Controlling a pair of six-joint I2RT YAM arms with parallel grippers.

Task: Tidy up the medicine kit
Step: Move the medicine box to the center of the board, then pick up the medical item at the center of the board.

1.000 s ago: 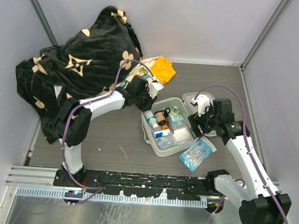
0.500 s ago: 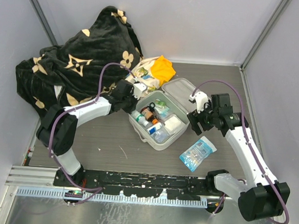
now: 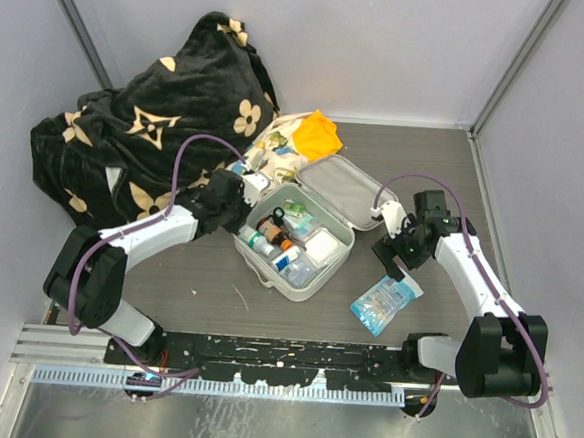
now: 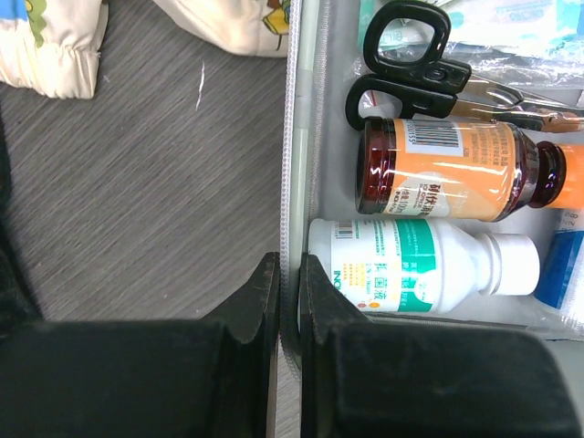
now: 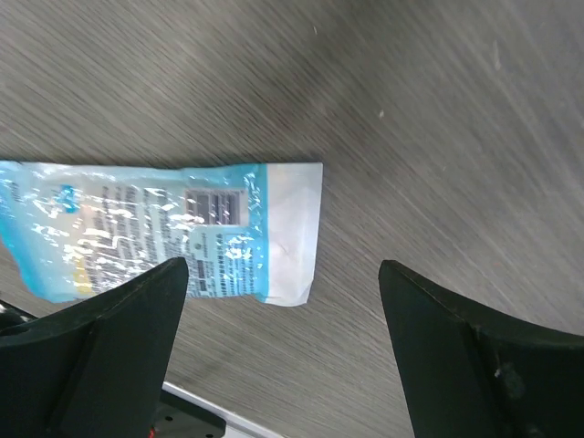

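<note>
The medicine kit (image 3: 326, 272), a pale grey zip case, lies open mid-table with its lid (image 3: 347, 183) folded back to the far right. Inside are black-handled scissors (image 4: 401, 55), a brown bottle with an orange label (image 4: 447, 173) and a white bottle with a green label (image 4: 411, 265). My left gripper (image 4: 290, 260) is shut on the kit's zip rim (image 4: 292, 137) at its left wall, as the top view also shows (image 3: 245, 204). My right gripper (image 5: 283, 266) hangs open above the white end of a blue plastic packet (image 5: 155, 233), which lies on the table right of the kit (image 3: 381, 303).
A black blanket with beige flower marks (image 3: 149, 119) is heaped at the back left. A floral-and-orange cloth bundle (image 3: 303, 140) sits just behind the kit. Grey walls close in the table on three sides, and a metal rail (image 3: 262, 357) runs along the near edge.
The left gripper closed on the kit's rim and dragged the kit left and nearer, turning it. The right gripper opened wider and swung down over the blue packet.
</note>
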